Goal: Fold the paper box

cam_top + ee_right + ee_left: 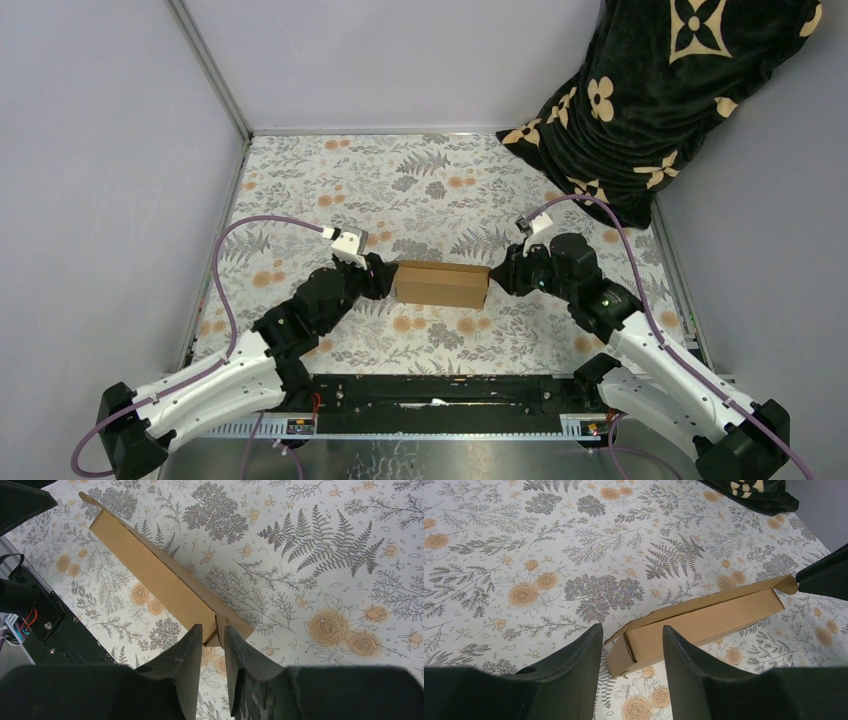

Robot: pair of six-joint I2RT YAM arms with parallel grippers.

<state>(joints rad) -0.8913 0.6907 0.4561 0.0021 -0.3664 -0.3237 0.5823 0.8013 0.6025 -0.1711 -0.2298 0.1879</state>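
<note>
The box (440, 284) lies flat on the table (300, 170), about midway across it, long side towards my bases, with one pair of fingers at each end. Its body looks already folded into a long, shallow rectangle. What seems left is the ends, so I judge I am at the stage of closing the end flaps.

My left fingers (589, 650) are open, spread wider than the box's left end, which sits between them without a clear touch on either side. At that end a flap (614, 639) stands a little ajar. My right fingers (187, 650) are drawn close together around the small tab (219, 625) at the right end. The tab is in the narrow gap, but I cannot tell whether I am actually pinching it or only flanking it.

The next move, as I see it, calls for a firm hold on that tab. I would then bend it inward and slip it into the end of the box. The left fingers would need to brace the other end so the light cardboard does not slide on the table.

By count: one box, two pairs of fingers, and one dark patterned cushion (660, 100) in the far right corner.
</note>
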